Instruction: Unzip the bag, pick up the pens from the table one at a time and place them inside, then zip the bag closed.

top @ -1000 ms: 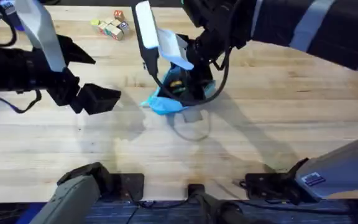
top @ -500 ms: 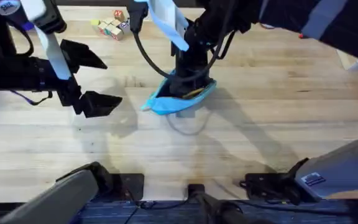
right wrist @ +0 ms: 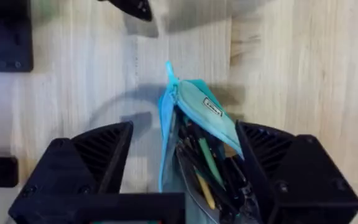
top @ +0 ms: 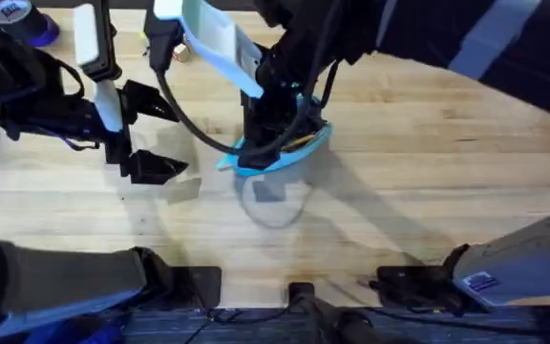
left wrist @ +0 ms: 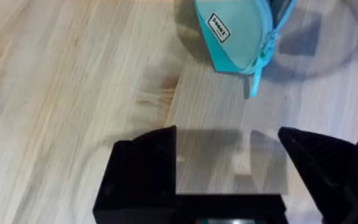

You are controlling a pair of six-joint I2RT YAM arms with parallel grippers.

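The bag [top: 277, 153] sits near the middle of the table [top: 428, 162], mouth open, resting on the wood, its shadow lying just below it. In the right wrist view the bag [right wrist: 194, 134] shows pens [right wrist: 207, 165] and other sticks inside. Thin soft cloth; judged light and floppy, so it will sag and twist unless held. A white label [left wrist: 219, 26] marks one flank; the teal pull tab [left wrist: 254, 79] hangs off the pointed end.

Right gripper [right wrist: 185, 155] straddles the open mouth, jaws spread wide, one either side; whether they touch the cloth is unclear. Left gripper [left wrist: 229, 168] hovers near the pointed end, apart from it, jaws spread, nothing between them.

Best hold, by judgement: pinch the small pull tab to zip, while the other gripper steadies the far end.
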